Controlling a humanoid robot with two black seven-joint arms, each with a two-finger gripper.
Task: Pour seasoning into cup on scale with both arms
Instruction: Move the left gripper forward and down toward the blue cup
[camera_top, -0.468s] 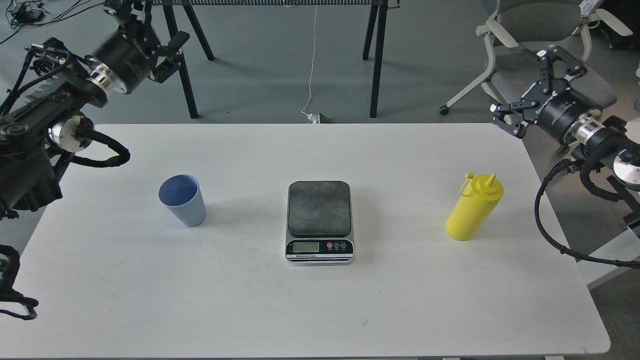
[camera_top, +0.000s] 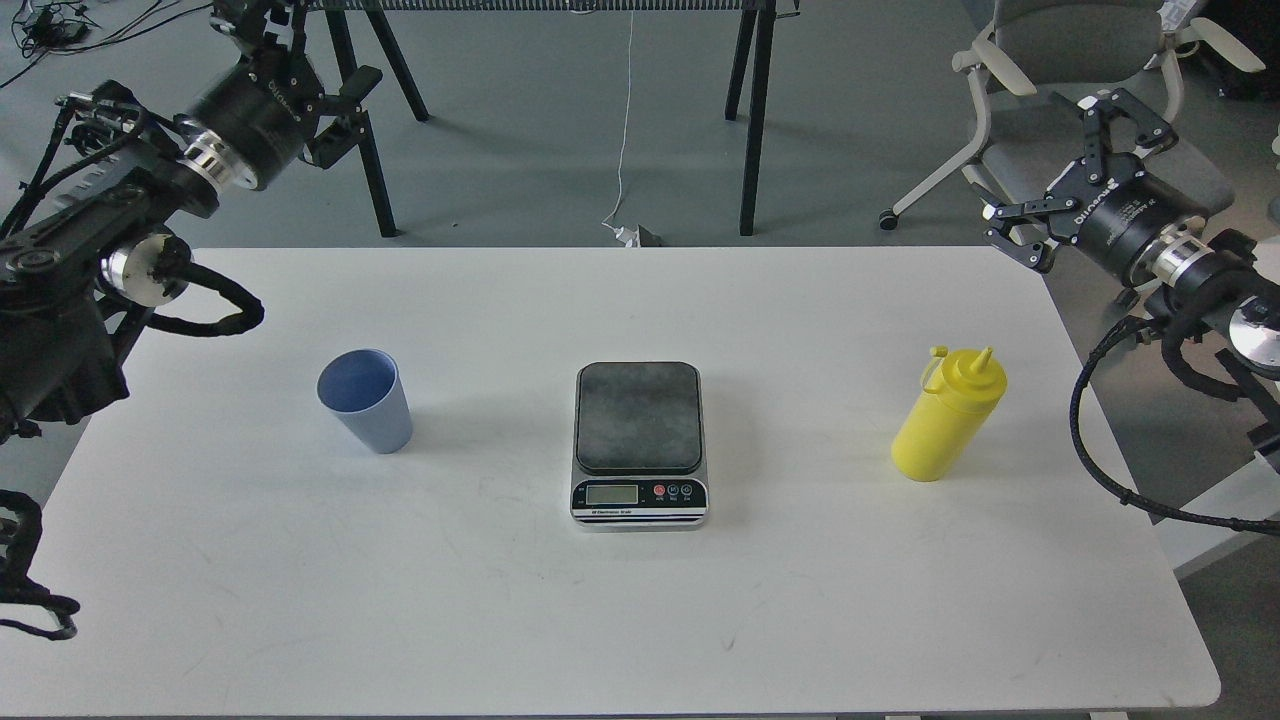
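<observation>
The light blue ribbed cup (camera_top: 367, 402) stands upright on the left of the white table (camera_top: 640, 620). The scale (camera_top: 638, 418) sits at the table's middle with its dark platform bare and its display facing me. The yellow seasoning bottle (camera_top: 946, 418) stands upright on the right, its small cap hanging off to the side of the nozzle. My left gripper (camera_top: 297, 55) is open and empty, high above the floor beyond the table's far left corner. My right gripper (camera_top: 1068, 175) is open and empty, beyond the table's far right corner, well above and behind the bottle.
A grey office chair (camera_top: 1085, 60) stands behind the right gripper. Black trestle legs (camera_top: 755, 110) and a white cable (camera_top: 622, 130) are on the floor beyond the table. Black cable looms (camera_top: 1100, 450) hang off both arms at the table's sides.
</observation>
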